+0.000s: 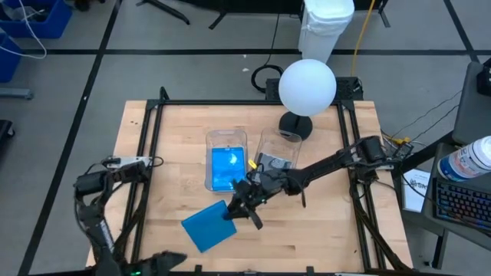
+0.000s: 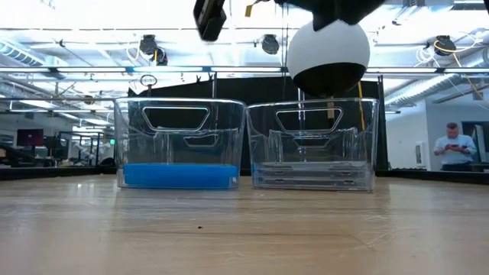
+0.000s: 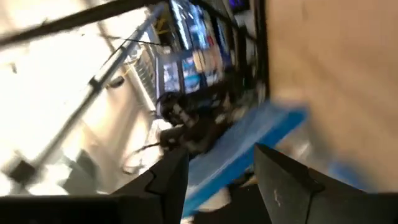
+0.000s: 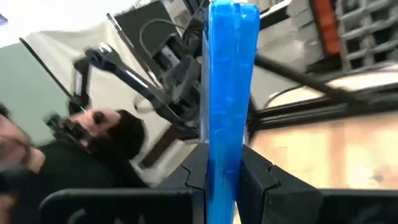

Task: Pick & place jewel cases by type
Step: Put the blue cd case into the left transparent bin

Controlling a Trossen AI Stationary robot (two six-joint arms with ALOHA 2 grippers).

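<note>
Blue jewel case (image 1: 209,225) is up off the surface (image 1: 322,238), near its front edge, pinched by the right gripper (image 1: 239,205). In the right wrist view you see the fingers (image 4: 261,180) nearly shut on the case's edge, pads on both faces. Left tub (image 1: 225,159) already has blue cases in the bottom; right tub (image 1: 275,157) has clear ones stacked (low view shows a few layers). No other loose cases on the surface that you can see, so this looks like the last blue one, still to go into the left tub. Left gripper (image 3: 217,180) hangs off the surface's left front corner, fingers partly open, holding nothing, aimed toward the blue case.
</note>
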